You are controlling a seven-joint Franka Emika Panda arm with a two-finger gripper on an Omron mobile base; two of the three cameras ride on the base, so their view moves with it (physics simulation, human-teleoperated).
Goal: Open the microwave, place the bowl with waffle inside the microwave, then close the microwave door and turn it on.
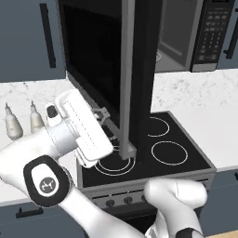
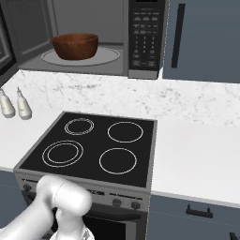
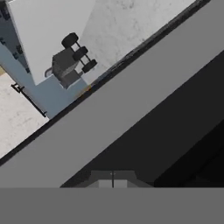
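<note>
You have the bowl sitting on the turntable inside the microwave, toward the cavity's left side; the microwave door stands swung open over the stove; your gripper presses against its outer face, fingers closed together, holding nothing.

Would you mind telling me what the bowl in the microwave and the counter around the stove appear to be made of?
The bowl looks like wood, matte: reddish-brown with faint darker streaks, though the rendering leaves that open. The counter looks like polished white marble or similar stone, going by the grey veining on its backsplash.
</note>
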